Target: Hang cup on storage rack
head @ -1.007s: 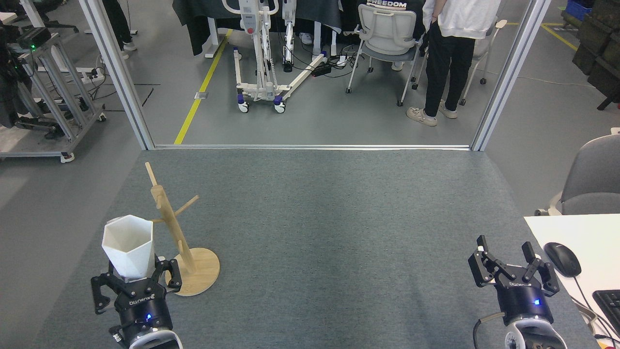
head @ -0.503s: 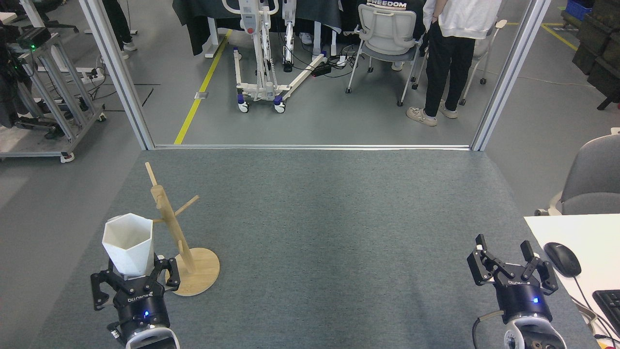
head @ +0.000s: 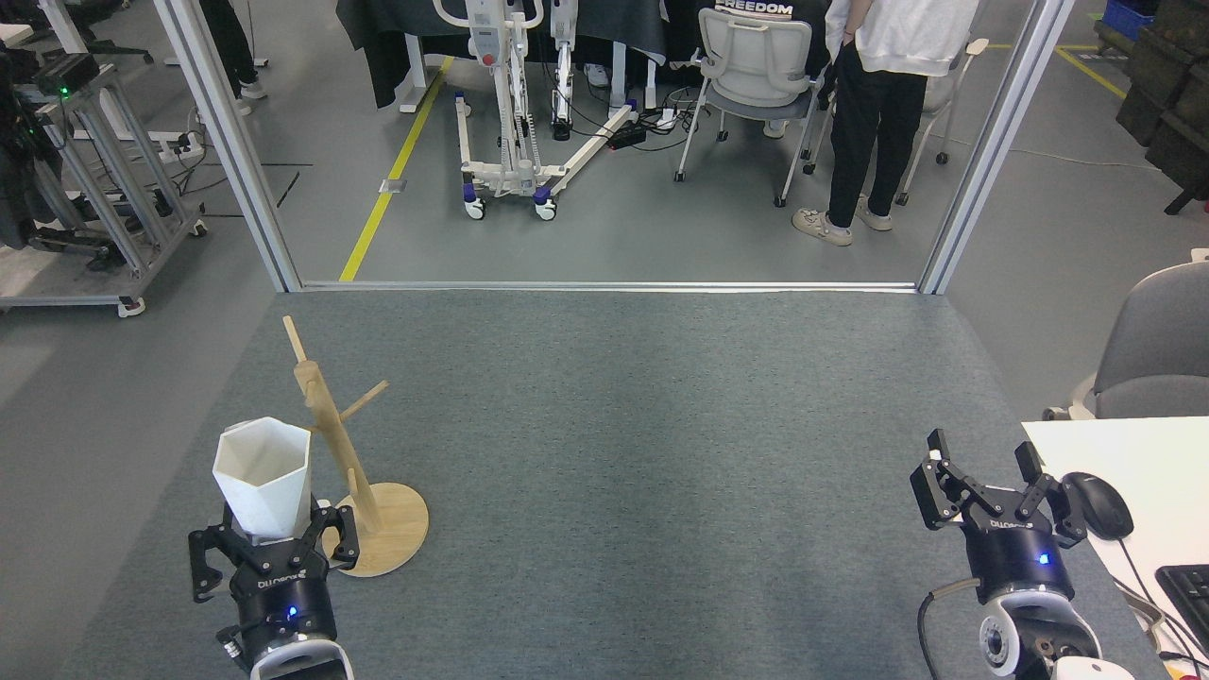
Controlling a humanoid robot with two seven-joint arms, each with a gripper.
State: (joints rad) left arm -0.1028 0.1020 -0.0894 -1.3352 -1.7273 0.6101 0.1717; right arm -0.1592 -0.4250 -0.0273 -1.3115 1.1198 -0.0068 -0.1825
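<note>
Beside the rack [head: 354, 463] — cup [head: 263, 475] nudged right.
Left end effector [head: 272, 548] pinches its base, peg nearer; right end effector [head: 994, 499] spread, idle.

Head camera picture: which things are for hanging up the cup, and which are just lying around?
For the job: cup, storage rack, left gripper.

Just lying around: computer mouse, keyboard, grey chair, idle right gripper.

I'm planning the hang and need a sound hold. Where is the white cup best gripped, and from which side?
Grip the cup low, around its narrow tapered base, level from the near side, as the left gripper does now. That probably leaves the wide hexagonal rim free beside the storage rack. Its handle isn't visible.
</note>
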